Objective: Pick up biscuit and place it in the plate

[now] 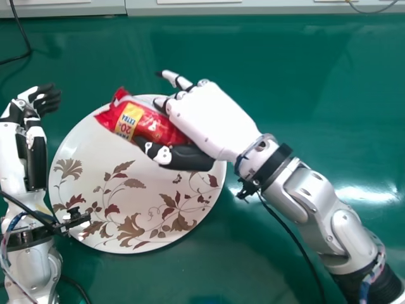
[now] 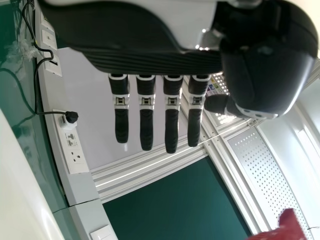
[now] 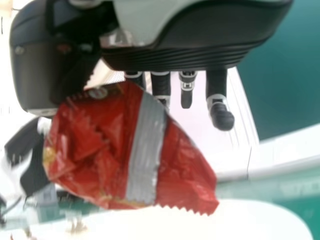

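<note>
Biscuit (image 1: 161, 131) above the plate (image 1: 95, 154): setting down and letting go remain

Nearest on the green table (image 1: 285, 57), the plate shows its printed leaves and flowers (image 1: 129, 229), and this near part of it has ample room for the packet. The right arm (image 1: 316, 196) comes in from the near right and slants toward the plate's far side.

Farther in, on the left, the left hand (image 1: 43, 101) is held beside the plate, well apart from the biscuit, its fingers loosely extended and gripping nothing. It seems to have no part in this step.

Over the far portion of the plate, the right hand (image 1: 212, 120) has the red packet clamped between thumb and fingers. The packet slants away from the hand, its free end pointing left and reaching about to the plate's far-left rim. How much gap lies beneath it cannot be told.

I judge the pick-up done and the placing in hand. The next move calls for a small shift nearer, toward the plate's middle, then a gentle lowering, and only then spreading thumb and fingers. Released where it is, the packet might land across the rim; the slick wrapper could also cling to a finger as the hand withdraws.
</note>
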Controlling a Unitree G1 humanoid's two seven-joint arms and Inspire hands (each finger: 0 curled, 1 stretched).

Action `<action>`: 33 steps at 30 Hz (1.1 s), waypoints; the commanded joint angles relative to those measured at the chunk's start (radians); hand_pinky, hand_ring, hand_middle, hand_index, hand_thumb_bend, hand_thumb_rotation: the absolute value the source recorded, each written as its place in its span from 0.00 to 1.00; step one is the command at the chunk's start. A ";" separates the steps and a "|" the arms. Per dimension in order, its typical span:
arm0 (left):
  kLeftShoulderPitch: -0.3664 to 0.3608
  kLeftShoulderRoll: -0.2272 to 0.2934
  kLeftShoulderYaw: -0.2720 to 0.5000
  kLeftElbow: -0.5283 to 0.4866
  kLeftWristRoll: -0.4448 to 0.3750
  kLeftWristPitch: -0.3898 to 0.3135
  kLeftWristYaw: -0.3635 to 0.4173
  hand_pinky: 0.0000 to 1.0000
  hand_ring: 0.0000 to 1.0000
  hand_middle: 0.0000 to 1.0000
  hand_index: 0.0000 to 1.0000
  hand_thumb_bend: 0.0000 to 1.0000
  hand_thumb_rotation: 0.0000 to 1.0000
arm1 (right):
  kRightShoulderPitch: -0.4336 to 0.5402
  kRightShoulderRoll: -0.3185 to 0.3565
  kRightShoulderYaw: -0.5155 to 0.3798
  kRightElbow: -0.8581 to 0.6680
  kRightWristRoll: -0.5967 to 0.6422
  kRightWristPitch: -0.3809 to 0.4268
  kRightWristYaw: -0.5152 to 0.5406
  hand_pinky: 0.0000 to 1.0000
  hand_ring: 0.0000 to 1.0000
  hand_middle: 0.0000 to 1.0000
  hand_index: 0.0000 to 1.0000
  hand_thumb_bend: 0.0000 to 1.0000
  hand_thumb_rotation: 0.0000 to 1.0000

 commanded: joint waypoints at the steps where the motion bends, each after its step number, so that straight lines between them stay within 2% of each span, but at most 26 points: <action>1: 0.030 -0.008 0.008 0.051 0.006 -0.008 0.003 0.69 0.70 0.70 0.75 0.00 0.00 | -0.034 0.016 0.036 0.047 -0.029 -0.026 -0.005 0.08 0.40 0.44 0.49 0.51 0.00; 5: 0.027 -0.010 0.008 0.052 0.001 -0.022 0.005 0.69 0.70 0.70 0.74 0.00 0.00 | -0.064 0.027 0.066 0.139 -0.073 -0.050 -0.042 0.07 0.41 0.45 0.49 0.51 0.00; 13: 0.033 -0.021 0.004 0.041 0.010 -0.012 0.011 0.72 0.71 0.71 0.75 0.00 0.00 | -0.133 0.050 0.106 0.290 -0.120 -0.044 -0.050 0.08 0.41 0.45 0.49 0.51 0.00; 21: 0.039 -0.027 0.001 0.043 0.012 -0.027 0.016 0.73 0.70 0.70 0.75 0.00 0.00 | -0.152 0.058 0.094 0.315 -0.095 -0.031 -0.061 0.10 0.38 0.44 0.51 0.51 0.00; 23: 0.039 -0.028 0.000 0.046 0.015 -0.027 0.018 0.72 0.70 0.70 0.75 0.00 0.00 | -0.150 0.046 0.086 0.311 -0.089 -0.050 -0.093 0.13 0.37 0.43 0.52 0.51 0.00; 25: 0.039 -0.030 -0.003 0.043 0.015 -0.023 0.019 0.74 0.71 0.71 0.75 0.00 0.00 | -0.144 0.037 0.076 0.305 -0.058 -0.053 -0.069 0.23 0.38 0.46 0.57 0.53 0.00; 26: 0.039 -0.029 -0.004 0.044 0.017 -0.023 0.019 0.74 0.71 0.71 0.75 0.00 0.00 | -0.140 0.032 0.072 0.300 -0.044 -0.051 -0.048 0.30 0.43 0.53 0.68 0.68 0.19; 27: 0.039 -0.029 -0.005 0.044 0.017 -0.022 0.018 0.74 0.71 0.71 0.75 0.00 0.00 | -0.137 0.025 0.069 0.295 -0.033 -0.049 -0.031 0.39 0.53 0.64 0.79 0.79 0.35; 28: 0.040 -0.029 -0.005 0.043 0.016 -0.018 0.016 0.74 0.72 0.71 0.75 0.00 0.00 | -0.134 0.019 0.067 0.289 -0.025 -0.047 -0.018 0.48 0.62 0.74 0.89 0.87 0.47; 29: 0.040 -0.029 -0.006 0.042 0.013 -0.016 0.014 0.75 0.72 0.72 0.76 0.00 0.00 | -0.131 0.013 0.065 0.286 -0.021 -0.047 -0.013 0.55 0.70 0.83 0.94 0.92 0.56; 30: 0.041 -0.030 -0.007 0.040 0.010 -0.012 0.013 0.75 0.72 0.72 0.76 0.00 0.00 | -0.127 0.008 0.062 0.283 -0.016 -0.047 -0.012 0.62 0.78 0.91 0.98 0.97 0.63; 31: 0.041 -0.030 -0.007 0.037 0.011 -0.007 0.013 0.76 0.73 0.73 0.77 0.00 0.00 | -0.125 0.004 0.060 0.281 -0.017 -0.047 -0.014 0.66 0.83 0.95 0.99 0.98 0.66; 33: 0.041 -0.029 -0.006 0.036 0.013 -0.005 0.013 0.77 0.73 0.73 0.77 0.00 0.00 | -0.122 -0.006 0.058 0.274 -0.033 -0.045 -0.029 0.74 0.92 0.99 1.00 1.00 0.69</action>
